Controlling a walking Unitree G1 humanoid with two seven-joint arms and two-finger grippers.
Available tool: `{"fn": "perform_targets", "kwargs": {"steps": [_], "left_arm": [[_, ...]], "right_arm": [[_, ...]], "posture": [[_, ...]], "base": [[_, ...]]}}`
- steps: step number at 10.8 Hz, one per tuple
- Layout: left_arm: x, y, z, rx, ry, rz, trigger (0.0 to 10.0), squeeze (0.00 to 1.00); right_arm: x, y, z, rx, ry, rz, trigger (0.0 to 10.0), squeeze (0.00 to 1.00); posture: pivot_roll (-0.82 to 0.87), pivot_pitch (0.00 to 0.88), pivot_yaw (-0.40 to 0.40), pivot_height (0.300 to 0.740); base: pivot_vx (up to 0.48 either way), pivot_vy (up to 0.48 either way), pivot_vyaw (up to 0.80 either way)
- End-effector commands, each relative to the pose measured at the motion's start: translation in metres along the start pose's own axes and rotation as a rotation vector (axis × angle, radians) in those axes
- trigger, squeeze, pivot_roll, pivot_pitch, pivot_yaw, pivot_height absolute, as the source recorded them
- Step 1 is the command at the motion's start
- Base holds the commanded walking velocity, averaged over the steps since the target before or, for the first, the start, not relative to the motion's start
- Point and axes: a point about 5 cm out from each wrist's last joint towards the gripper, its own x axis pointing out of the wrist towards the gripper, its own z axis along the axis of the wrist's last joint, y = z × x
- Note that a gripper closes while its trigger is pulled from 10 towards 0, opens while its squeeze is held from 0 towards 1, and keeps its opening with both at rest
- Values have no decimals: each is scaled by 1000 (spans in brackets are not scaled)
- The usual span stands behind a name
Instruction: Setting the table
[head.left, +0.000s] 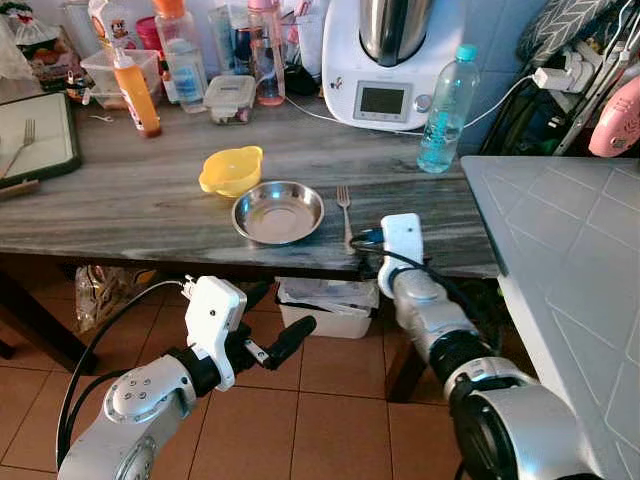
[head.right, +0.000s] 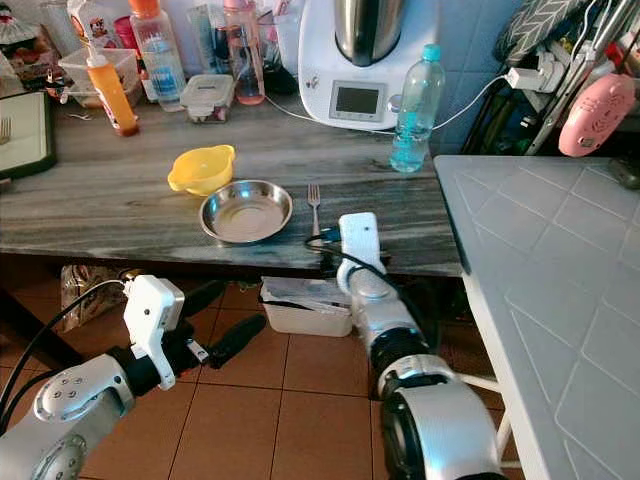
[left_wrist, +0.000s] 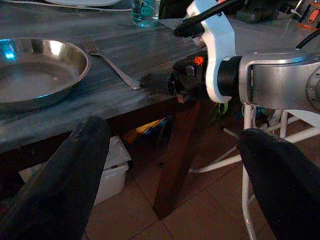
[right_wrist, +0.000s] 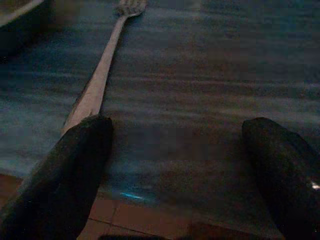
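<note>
A steel plate (head.left: 278, 212) lies near the front edge of the grey wooden table (head.left: 130, 205), with a yellow bowl (head.left: 231, 170) just behind it. A metal fork (head.left: 345, 212) lies to the right of the plate, tines pointing away from me. My right gripper (right_wrist: 175, 165) stands open at the table's front edge, one finger (right_wrist: 75, 170) by the end of the fork's handle (right_wrist: 95, 95). My left gripper (head.left: 280, 345) is open in front of the table edge, over the floor, holding nothing.
Bottles, a lidded container (head.left: 230, 99), a white kitchen machine (head.left: 385, 62) and a water bottle (head.left: 447, 110) line the table's back. A pale tray with a dark rim and a fork (head.left: 30, 140) on it sits far left. A grey tiled counter (head.left: 570, 260) stands at right. A white bin (head.left: 325, 305) is under the table.
</note>
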Motion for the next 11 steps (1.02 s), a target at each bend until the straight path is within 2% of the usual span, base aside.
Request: {"fn": "perform_targets", "kwargs": {"steps": [1,6,11], "left_arm": [[-1,0,3,12,-2,3,10000,0],[0,0,4,13,-3,2,10000,0],[2,0,4,12,-10,3,10000,0]], "right_arm": [[-2,13,-12,-12,51,64,10000,0],[-3,19,-16,-10,54,86,10000,0],[-11,8,-36,-39,27,86,10000,0]], "posture": [[198,76,18,740],[199,74,17,740],[188,64,19,740]], "base": [[0,0,0],[0,0,0],[0,0,0]]}}
